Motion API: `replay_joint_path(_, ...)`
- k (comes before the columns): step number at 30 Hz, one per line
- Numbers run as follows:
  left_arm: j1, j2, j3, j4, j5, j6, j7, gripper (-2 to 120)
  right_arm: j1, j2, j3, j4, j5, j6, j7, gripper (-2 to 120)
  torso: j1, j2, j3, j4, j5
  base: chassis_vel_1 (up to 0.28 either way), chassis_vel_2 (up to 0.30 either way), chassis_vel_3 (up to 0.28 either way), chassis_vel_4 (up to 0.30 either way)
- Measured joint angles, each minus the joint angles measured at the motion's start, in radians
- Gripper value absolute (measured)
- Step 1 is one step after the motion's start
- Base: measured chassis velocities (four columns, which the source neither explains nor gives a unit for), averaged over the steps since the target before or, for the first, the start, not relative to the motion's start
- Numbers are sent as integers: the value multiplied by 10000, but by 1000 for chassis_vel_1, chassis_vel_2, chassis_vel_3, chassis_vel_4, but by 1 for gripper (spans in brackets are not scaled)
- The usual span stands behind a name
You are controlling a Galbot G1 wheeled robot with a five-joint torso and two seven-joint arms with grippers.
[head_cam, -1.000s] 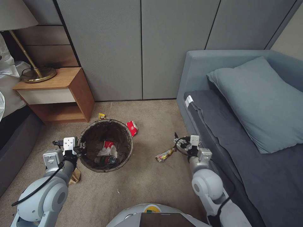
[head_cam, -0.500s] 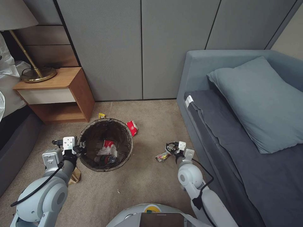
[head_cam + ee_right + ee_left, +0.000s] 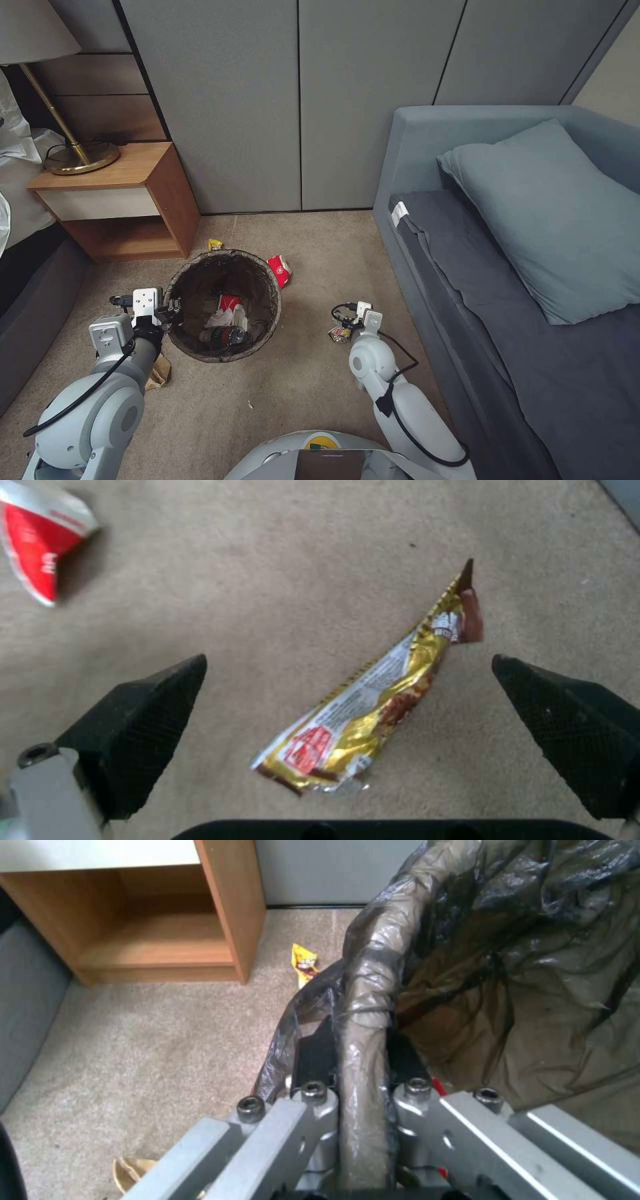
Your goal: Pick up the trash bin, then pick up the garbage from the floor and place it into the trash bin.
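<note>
Head view: my left gripper [image 3: 172,311] is clamped on the rim of the trash bin [image 3: 223,263], at the bin's 9 o'clock side. In the left wrist view the two fingers [image 3: 313,1060] pinch the bag-covered rim [image 3: 363,1005] from both sides, one inside, one outside. The bin stands on the carpet [image 3: 313,253], w/ a bedside table [image 3: 120,200] at its 10 o'clock and a sofa [image 3: 467,200] well off at 3 o'clock. Inside the bin: a red wrapper [image 3: 230,303], white tissue [image 3: 223,320] and a small bottle [image 3: 223,338].

My right gripper [image 3: 343,328] hangs low over a gold snack wrapper [image 3: 339,333] on the carpet, at approx. 4 o'clock from the bin. Right wrist view: fingers [image 3: 143,720] spread wide apart, the gold wrapper [image 3: 380,695] lying flat between them, touched by neither.

Other litter on the floor: a red-and-white wrapper [image 3: 280,270] just beside the bin at 1 o'clock, also seen in the right wrist view [image 3: 37,550]; a yellow packet [image 3: 215,245] at 12 o'clock, near the table's foot [image 3: 303,962]; brown paper [image 3: 159,372] at 7 o'clock, partly hidden by my left arm.
</note>
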Motion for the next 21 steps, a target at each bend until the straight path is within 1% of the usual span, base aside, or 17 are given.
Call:
replay_joint_path(8,7,-106,28,-2,84,-4,7,3,577,312,-108,-1268,-50,149,362,100,0,0,0,-1,0,0,0,0,0)
replay_joint_path(21,-75,-65,36,77,88,-18,17,3,1551,877,-247,-3066,-527,533,223,100,0,0,0,0,0,0,0,0,0)
